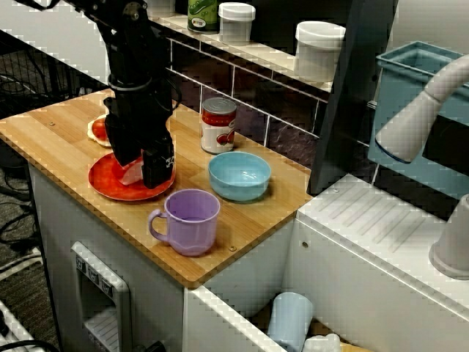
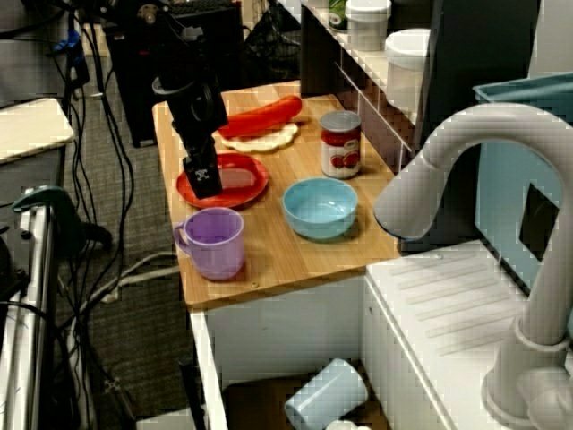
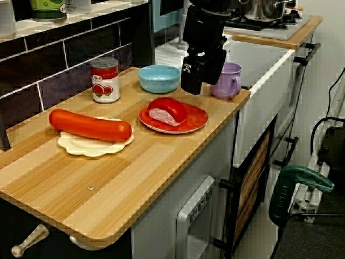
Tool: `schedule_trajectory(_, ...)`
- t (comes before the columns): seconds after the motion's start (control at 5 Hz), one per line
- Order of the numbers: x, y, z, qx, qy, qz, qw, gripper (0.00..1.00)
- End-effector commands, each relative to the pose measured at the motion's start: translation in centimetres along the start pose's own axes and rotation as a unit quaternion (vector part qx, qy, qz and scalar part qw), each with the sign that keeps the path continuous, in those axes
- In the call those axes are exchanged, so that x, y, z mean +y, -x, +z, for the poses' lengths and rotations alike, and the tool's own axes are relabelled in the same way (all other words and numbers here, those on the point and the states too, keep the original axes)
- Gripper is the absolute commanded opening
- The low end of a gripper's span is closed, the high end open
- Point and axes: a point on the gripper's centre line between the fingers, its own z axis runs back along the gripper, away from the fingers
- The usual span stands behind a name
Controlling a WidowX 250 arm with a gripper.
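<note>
Two counters (image 3: 108, 183): wood, near end cut off.
Gripper (image 3: 192, 89): over plate (image 3: 197, 116); finger spread cannot be told.
Sausage (image 3: 89, 125): 9 o'clock of plate.
Plate: red, holds meat (image 3: 168, 111).
Bowl (image 3: 159, 78): blue, 12 o'clock.
Mug (image 3: 229, 81): purple, 2 o'clock, partly hidden.
Can (image 3: 105, 81): 10 o'clock; label writing unreadable.
Meat: plate centre.
</note>
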Motion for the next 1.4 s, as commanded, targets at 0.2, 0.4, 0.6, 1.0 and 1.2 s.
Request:
schedule_trajectory(0.2, 0.2, -1.1, -0.9, -0.018, -0.021, -0.010, 0.9996, 1.00)
schedule_trajectory(0.4, -0.1, -1.3, -1.3, -0.018, -0.023, -0.013, 0.9995, 1.00)
schedule_trajectory(0.6, -0.5, -1.6, -1.5, -0.012, -0.023, -0.016, 0.9995, 1.00)
schedule_trajectory(1.0, -0.7, -1.7, -1.3, -0.008, -0.022, -0.019, 0.9995, 0.99)
schedule_trajectory(1.2, 0.0, -1.1, -1.5, -0.014, -0.028, -0.018, 0.9993, 1.00)
